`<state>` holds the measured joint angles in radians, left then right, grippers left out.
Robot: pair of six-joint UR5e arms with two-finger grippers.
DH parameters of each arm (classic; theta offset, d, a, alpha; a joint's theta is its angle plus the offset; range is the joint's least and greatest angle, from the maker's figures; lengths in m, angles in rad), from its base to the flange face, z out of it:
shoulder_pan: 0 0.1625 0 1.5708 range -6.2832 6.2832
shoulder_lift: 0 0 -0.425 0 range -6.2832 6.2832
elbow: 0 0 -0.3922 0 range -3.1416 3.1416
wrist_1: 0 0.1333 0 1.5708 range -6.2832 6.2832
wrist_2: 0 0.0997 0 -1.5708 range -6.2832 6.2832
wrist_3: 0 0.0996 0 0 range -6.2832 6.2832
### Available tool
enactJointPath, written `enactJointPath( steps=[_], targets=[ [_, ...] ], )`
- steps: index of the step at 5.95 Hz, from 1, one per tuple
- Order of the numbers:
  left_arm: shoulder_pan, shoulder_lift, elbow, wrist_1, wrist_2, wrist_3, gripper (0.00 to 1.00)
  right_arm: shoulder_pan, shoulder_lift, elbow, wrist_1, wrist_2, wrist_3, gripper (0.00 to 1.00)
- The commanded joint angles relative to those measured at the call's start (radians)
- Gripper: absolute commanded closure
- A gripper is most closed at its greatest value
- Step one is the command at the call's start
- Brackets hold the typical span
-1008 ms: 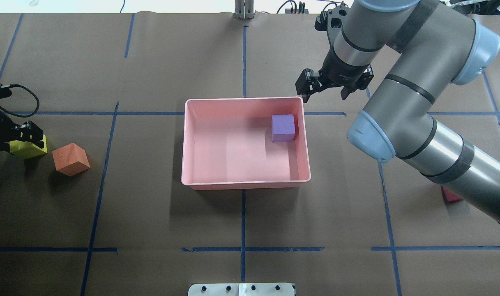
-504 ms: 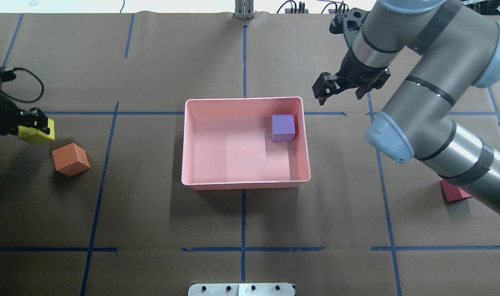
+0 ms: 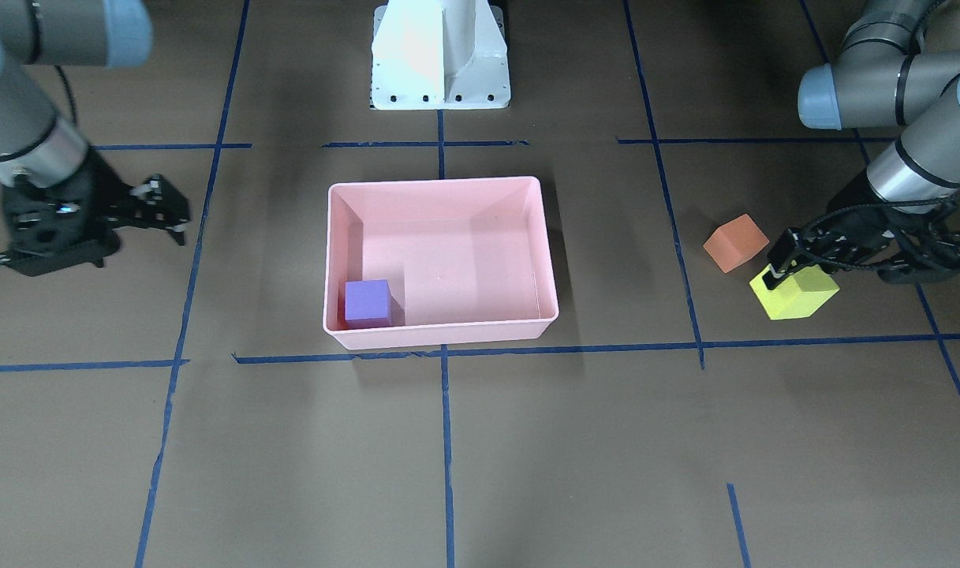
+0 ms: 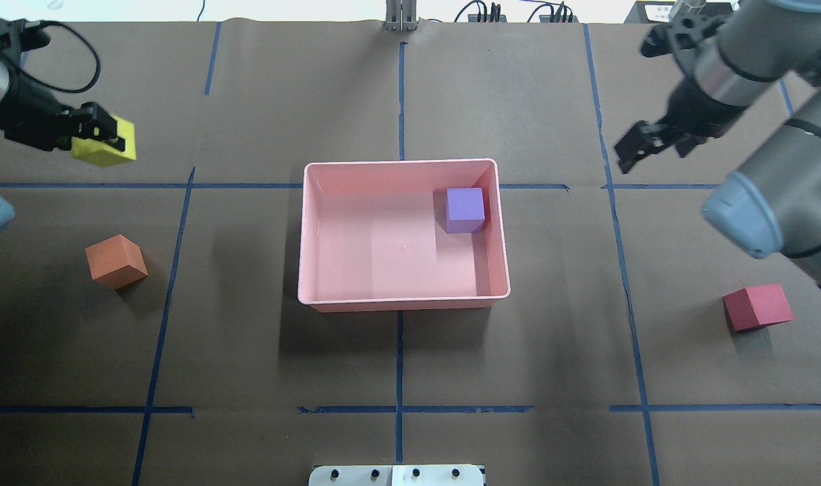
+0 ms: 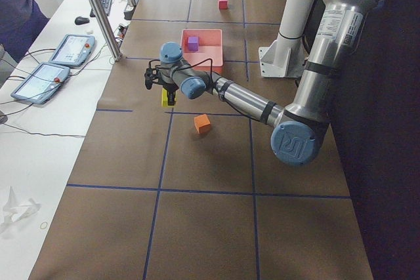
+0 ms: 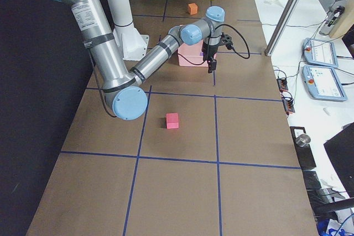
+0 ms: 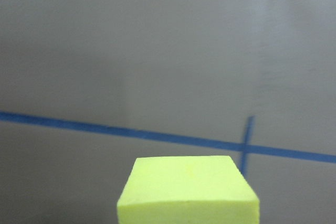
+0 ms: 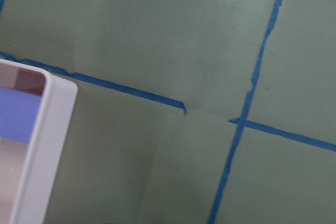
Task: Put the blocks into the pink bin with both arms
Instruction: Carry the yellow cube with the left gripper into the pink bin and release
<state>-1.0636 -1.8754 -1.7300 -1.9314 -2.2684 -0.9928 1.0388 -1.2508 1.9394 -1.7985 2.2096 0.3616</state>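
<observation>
**Pink bin** (image 4: 302,229): at the middle of the table (image 4: 248,378), standing level, long side across the robot's front. Open top, low sloped walls.

**Purple block** (image 4: 465,209): inside the pink bin, flat on its floor, close by the wall on the robot's right and toward the far corner. Square to the walls.

**Yellow-green block** (image 4: 106,143): clamped between the left jaws, one finger on either side. Carried over the table at the robot's far left, well apart from the bin. In the left wrist view, top face at the bottom edge, with bare table and blue tape lines (image 7: 157,135) beyond.

**Orange block** (image 4: 115,261): on the table at the robot's left, turned at an angle to the tape grid. Well apart from the bin. Nearer the robot than the held block, and touched by neither arm.

**Red block** (image 4: 757,307): on the table at the robot's right, about level with the bin's near wall and well apart from it. Resting alone.

**Left arm** (image 3: 913,170): reaching out over the left side of the table, wrist pointed down, jaws shut on the yellow-green block as noted.

**Right arm** (image 4: 774,175): stretched over the right side of the table, beyond the bin's far right corner and clear of its rim. Jaws apart, holding nothing.

**White pedestal base** (image 3: 440,55): at the table edge on the robot's side, in line with the bin.
</observation>
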Motion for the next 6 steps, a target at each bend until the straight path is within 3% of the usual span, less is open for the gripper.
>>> enactJointPath(
  steps=[1, 2, 3, 4, 5, 6],
  targets=[
    [0.144, -0.167, -0.032, 0.029, 0.065, -0.236, 0.47, 0.122, -0.225, 0.071, 0.004, 0.030, -0.275, 0.00],
    [0.256, -0.254, -0.037, 0.102, 0.160, -0.345, 0.47, 0.154, -0.351, 0.117, 0.043, 0.044, -0.333, 0.00],
    [0.372, -0.369, -0.036, 0.246, 0.278, -0.358, 0.46, 0.170, -0.483, 0.121, 0.185, 0.062, -0.343, 0.00],
    [0.483, -0.416, -0.029, 0.290, 0.400, -0.387, 0.21, 0.168, -0.584, 0.110, 0.287, 0.059, -0.333, 0.00],
    [0.541, -0.415, -0.036, 0.290, 0.490, -0.389, 0.00, 0.167, -0.607, 0.089, 0.347, 0.058, -0.252, 0.00],
    [0.553, -0.416, -0.037, 0.290, 0.500, -0.389, 0.00, 0.150, -0.617, 0.064, 0.475, 0.059, -0.081, 0.00]
  ],
)
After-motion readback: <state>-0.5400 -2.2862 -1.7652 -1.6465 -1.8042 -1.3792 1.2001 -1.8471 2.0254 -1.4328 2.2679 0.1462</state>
